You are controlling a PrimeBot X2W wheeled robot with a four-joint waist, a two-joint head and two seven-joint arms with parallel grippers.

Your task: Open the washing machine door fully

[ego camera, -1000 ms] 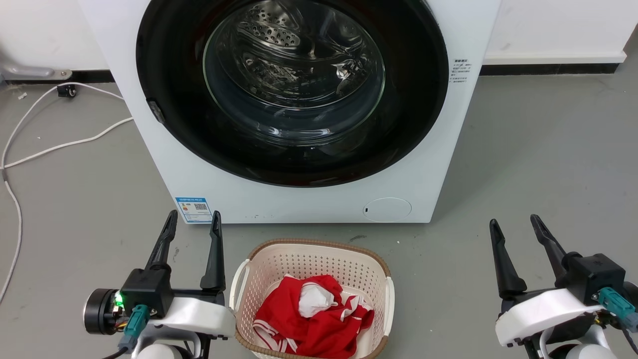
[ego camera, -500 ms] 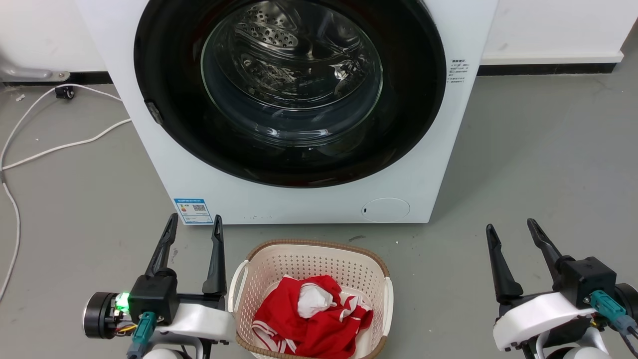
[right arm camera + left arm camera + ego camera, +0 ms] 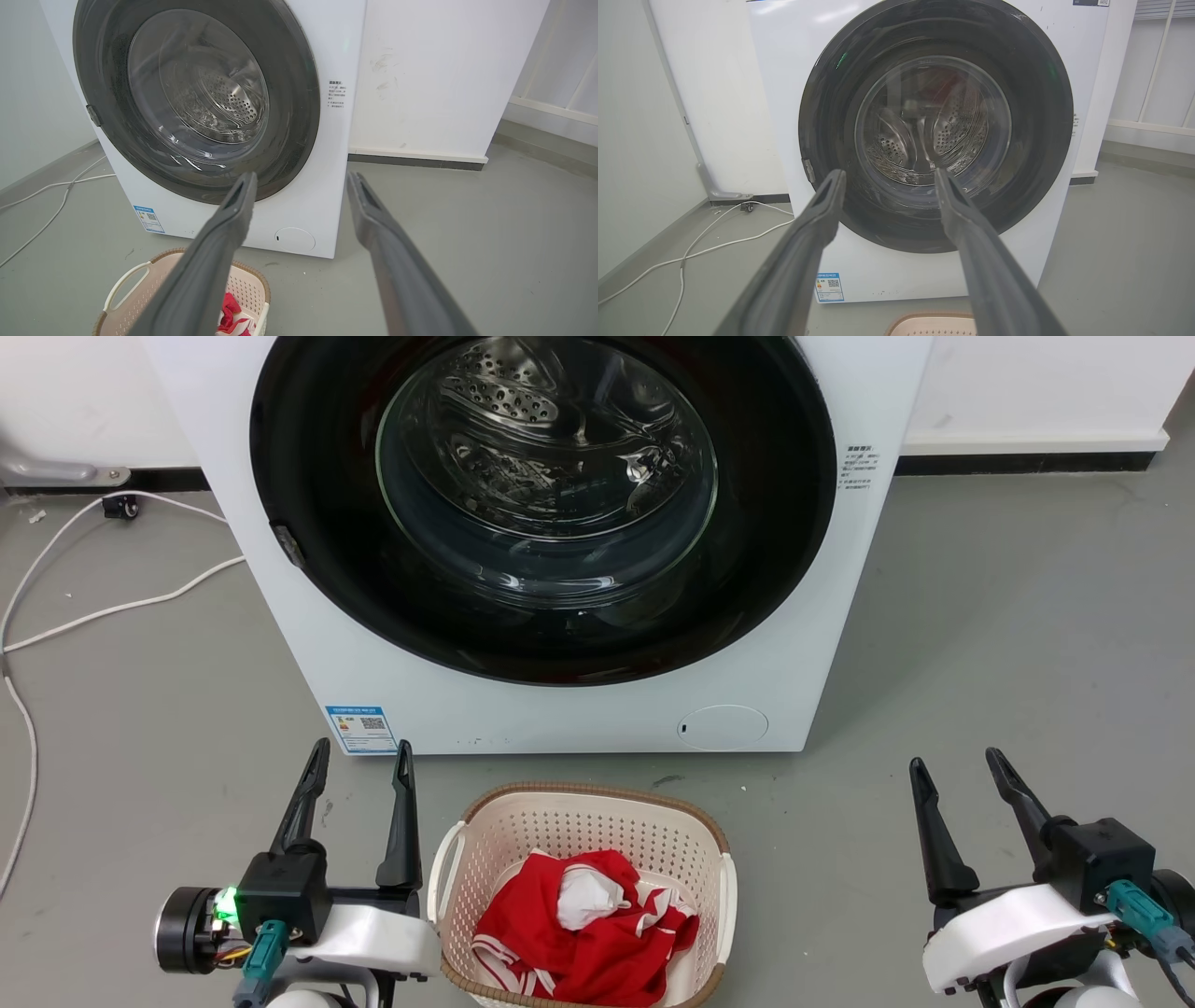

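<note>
The washing machine door is a wide glossy black ring with a bulging clear glass bowl at its centre. It sits flat against the white machine, with a small latch at its left rim. The same door faces my left wrist camera, and it shows at an angle in the right wrist view. My left gripper hangs open at the lower left, well short of the machine. My right gripper is open at the lower right, over bare floor. Both hold nothing.
A white perforated laundry basket with red and white clothes stands on the grey floor between my arms, just before the machine. White cables trail across the floor at the left. A white wall with a dark skirting runs behind.
The head camera has hardly shifted, so the whole picture sits almost where it was. Both grippers stay open in nearly the same places. The door has not moved.
</note>
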